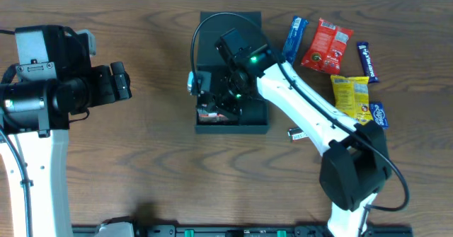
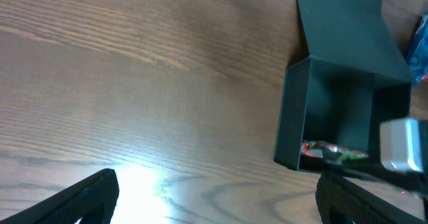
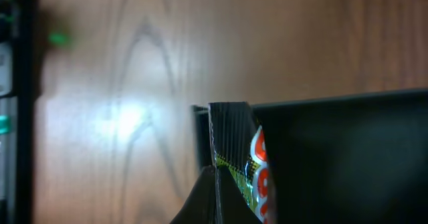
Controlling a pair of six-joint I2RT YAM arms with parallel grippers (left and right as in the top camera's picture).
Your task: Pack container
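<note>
At the left of the counter (image 1: 141,159) the left tool (image 1: 122,81) hangs above bare wood, well apart from everything else, its jaws spread wide and holding nothing. In its own wrist view the two dark fingers (image 2: 87,197) sit at the bottom corners of the frame with wood grain between them.

The container (image 1: 256,117) stands at the middle of the counter, a little toward the far edge. Its lid (image 1: 212,25) is open and folded back on the far side, so the inside is open to view from above.

The right arm reaches in from the near right corner, and the right tool (image 3: 214,184) is down at the container's left end. Its jaws are closed tight on a packet (image 3: 234,150) with a crimped edge and red and green print. The packet stands on edge just beside the container's dark wall.

To the right of the container six snacks lie on the counter. There is a blue packet (image 1: 295,39), a red packet (image 1: 327,46), a dark bar (image 1: 366,60), a yellow packet (image 1: 352,95), a small blue packet (image 1: 379,114) and one more partly hidden by the right arm. All lie near one another and none touches the container.
</note>
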